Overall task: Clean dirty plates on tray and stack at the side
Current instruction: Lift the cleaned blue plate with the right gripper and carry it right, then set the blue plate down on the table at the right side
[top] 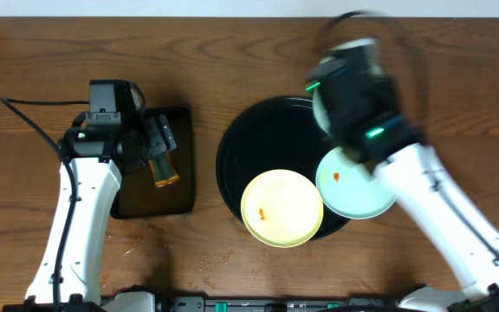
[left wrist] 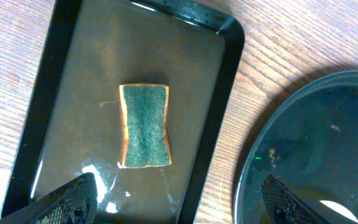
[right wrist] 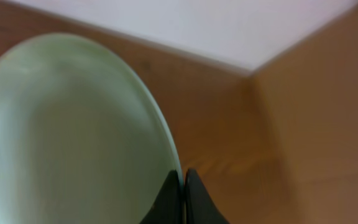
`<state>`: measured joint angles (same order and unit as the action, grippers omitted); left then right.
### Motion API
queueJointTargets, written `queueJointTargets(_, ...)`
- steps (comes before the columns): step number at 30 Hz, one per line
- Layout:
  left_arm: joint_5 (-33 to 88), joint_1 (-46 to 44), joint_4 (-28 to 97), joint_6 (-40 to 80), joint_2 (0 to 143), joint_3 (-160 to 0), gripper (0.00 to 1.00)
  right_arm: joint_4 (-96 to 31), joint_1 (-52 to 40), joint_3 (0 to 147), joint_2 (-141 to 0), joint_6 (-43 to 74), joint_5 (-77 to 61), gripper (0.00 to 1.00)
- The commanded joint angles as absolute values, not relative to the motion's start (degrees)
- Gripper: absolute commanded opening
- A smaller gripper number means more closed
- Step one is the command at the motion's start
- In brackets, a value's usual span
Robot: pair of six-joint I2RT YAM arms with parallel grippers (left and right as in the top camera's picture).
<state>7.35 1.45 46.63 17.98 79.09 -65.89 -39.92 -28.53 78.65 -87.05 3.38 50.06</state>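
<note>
Right gripper (right wrist: 183, 182) clamps the rim of one pale plate (right wrist: 61, 137).

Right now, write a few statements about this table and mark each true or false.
1. The sponge lies in the small tray. True.
2. The left hand holds the sponge. False: it is open and not touching it.
3. The right hand grips a pale plate by its rim. True.
4. The yellow plate is clean. False: it bears an orange stain.
</note>
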Motion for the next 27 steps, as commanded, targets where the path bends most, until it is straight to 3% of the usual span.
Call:
queueJointTargets(1, 7.5, 1.7, 46.9, 17.6, 79.0, -66.3, 0.85, -44.7, -9.9, 79.1, -83.5, 17.8, 16.3, 0.01)
queueJointTargets(3, 7.5, 1.7, 46.9, 17.6, 79.0, -66.3, 0.85, -47.5, 2.4, 79.1, -84.1, 20.2, 1.6, 0.01)
queueJointTargets(6, 7.5, 1.7, 46.9, 17.6, 79.0, -66.3, 0.85, -50.3, 16.3, 79.1, -85.4, 21.7, -8.6, 0.01)
queueJointTargets(13, 7.5, 1.7, 46.9, 17.6, 79.0, -66.3, 0.85, -52.1, 37.3, 78.1, -91.8, 24.6, -7.4, 0.01)
queueJointTargets(19, 7.5, 1.7, 46.9, 17.6, 79.0, -66.3, 0.85, -51.3, 45.3, 77.2, -101.0, 25.7, -8.1, 0.01)
queueJointTargets(27, 7.5, 1.7, 46.9, 17.6, 79.0, -66.3, 0.85, -46.1, 45.5, 77.1, -108.9, 20.0, -14.1, 0.01)
